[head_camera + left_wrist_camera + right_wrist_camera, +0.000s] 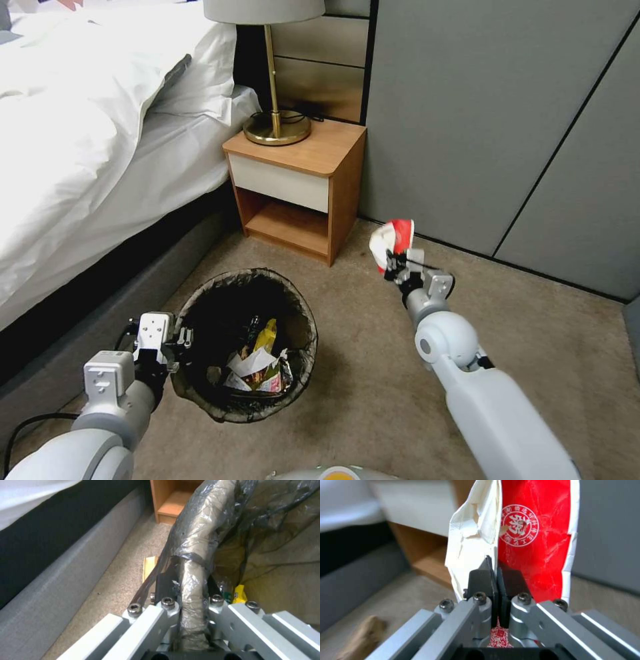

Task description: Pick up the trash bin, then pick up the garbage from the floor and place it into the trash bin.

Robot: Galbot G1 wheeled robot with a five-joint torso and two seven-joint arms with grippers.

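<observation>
The trash bin [200, 393], lined with a dark bag, hangs just above the carpet by the bed. My left gripper [175, 347] is shut on its near-left rim [191, 580], the bag-wrapped edge pinched between the fingers. Inside the bin lie a yellow wrapper [267, 335] and other litter [257, 373]. My right gripper [395, 265] is raised to the right of the bin, in front of the nightstand, shut on a piece of garbage: a crumpled red-and-white carton [393, 239] [533, 542]. The black fingertips [480, 580] clamp its lower edge.
A wooden nightstand [297, 193] with a brass lamp [275, 100] stands ahead. The bed [87, 147] with its grey base [43, 585] runs along the left. Grey wall panels [507, 120] close off the right. A tan piece [149, 566] lies beside the bin.
</observation>
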